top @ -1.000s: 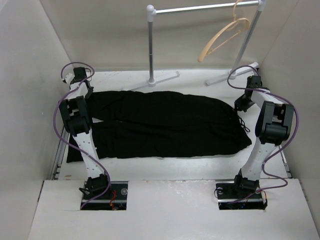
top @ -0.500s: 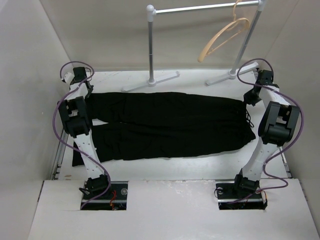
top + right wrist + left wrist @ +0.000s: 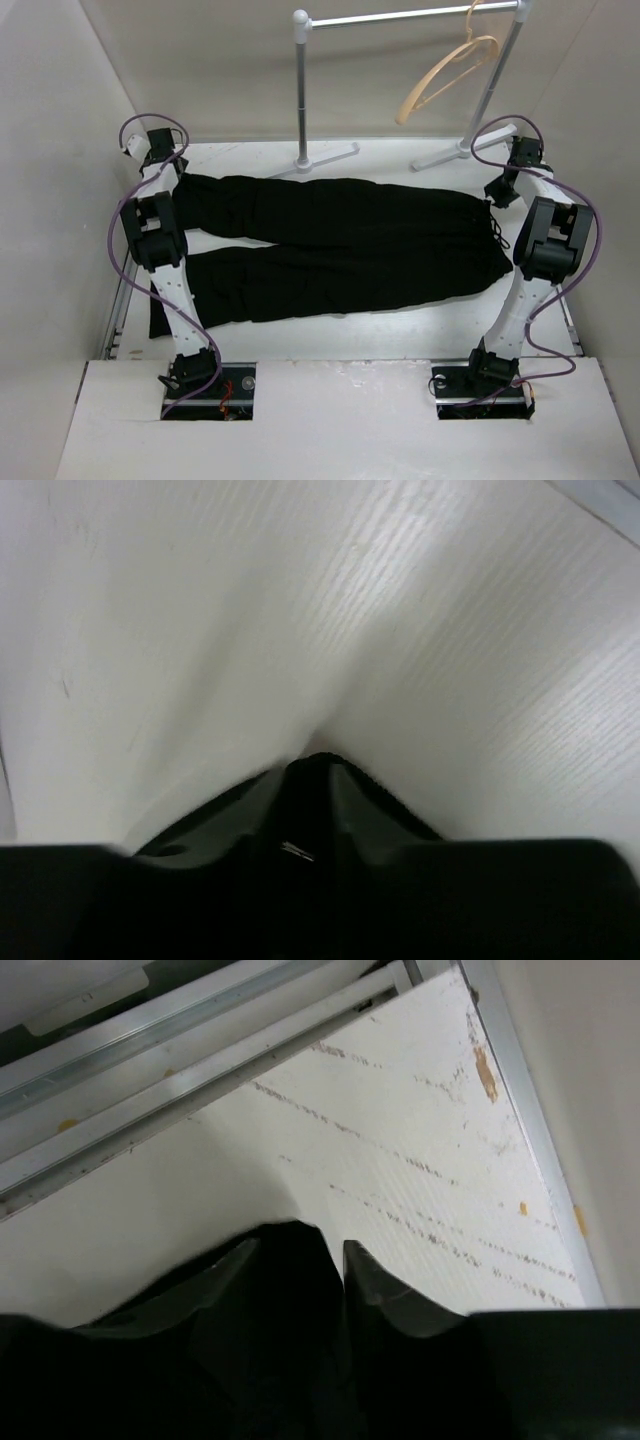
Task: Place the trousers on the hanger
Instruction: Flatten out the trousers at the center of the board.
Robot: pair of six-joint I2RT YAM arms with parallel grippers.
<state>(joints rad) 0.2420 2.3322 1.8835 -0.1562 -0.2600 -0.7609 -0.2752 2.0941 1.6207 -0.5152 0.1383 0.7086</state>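
My left gripper, at the upper left of the top view, is opening at the end of the far leg of the trousers. My right gripper, at the right edge, is opening at the waist. The black garment lies on the white table, its long axis running left to right between the two grippers, waist at right. The tan hanger hangs from the silver rail at upper right, above and beyond the waist end. I judge the right gripper the nearer to it. Count: one pair of trousers, one hanger, one rail.
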